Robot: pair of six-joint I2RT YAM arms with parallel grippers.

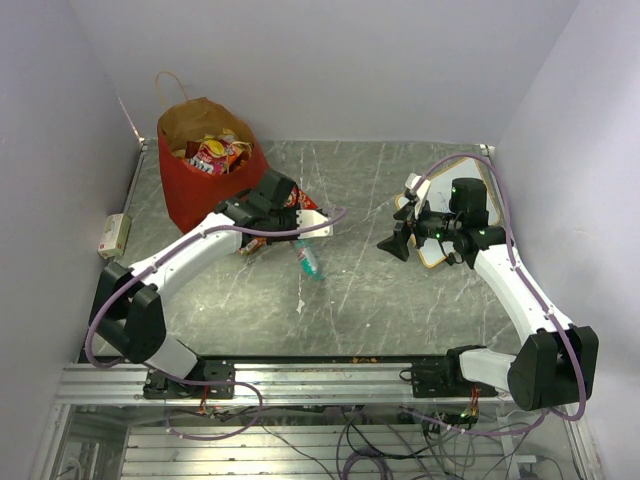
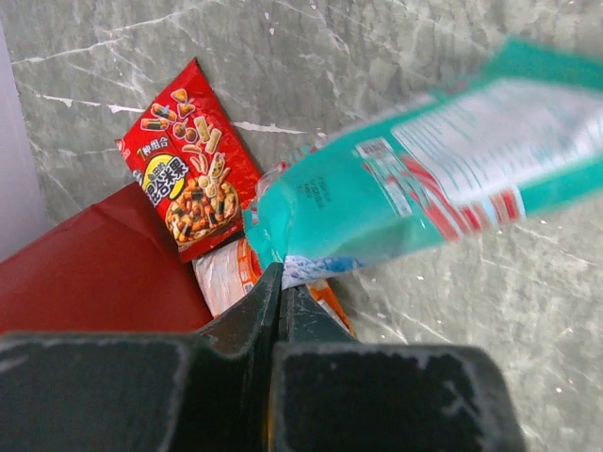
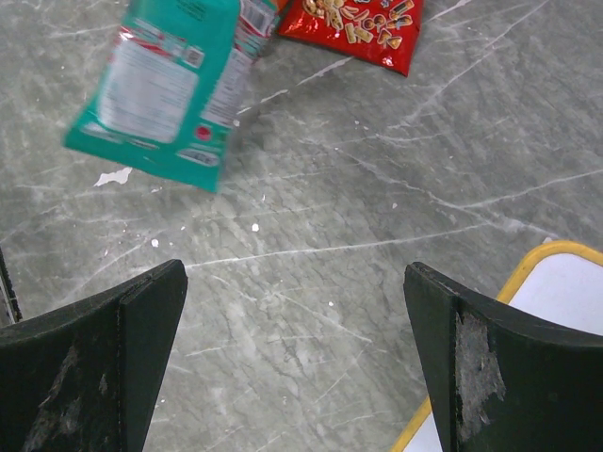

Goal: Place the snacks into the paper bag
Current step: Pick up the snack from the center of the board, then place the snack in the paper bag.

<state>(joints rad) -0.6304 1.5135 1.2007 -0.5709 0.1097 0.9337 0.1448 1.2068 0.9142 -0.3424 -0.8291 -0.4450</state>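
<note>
Left claw [image 2: 283,294], jaws pressed together on one corner of a teal, glossy, crinkled snack packet [image 2: 424,179]; the packet hangs from the fingers above the grey marbled tabletop [image 1: 380,300], left of centre, its printed white panel facing outward. Right claw [image 3: 294,282], jaws wide apart and holding nothing, hovers over bare marble toward the right edge, with the teal packet well apart from it on the far side.

Red paper carrier bag [image 1: 205,185], brown kraft inside, one thin loop handle visible, stands upright at the far left corner, mouth open. Crinkly packets [image 1: 215,150] lie in it; their number cannot be told.

Two packets lie flat on the table just beside the bag's base, under the left claw: one red foil packet [image 2: 188,160] printed with biscuit shapes, and one white-and-orange packet [image 2: 226,273], partly hidden.

One flat white board with a yellow-orange rim [image 3: 565,282] lies near the right edge.
</note>
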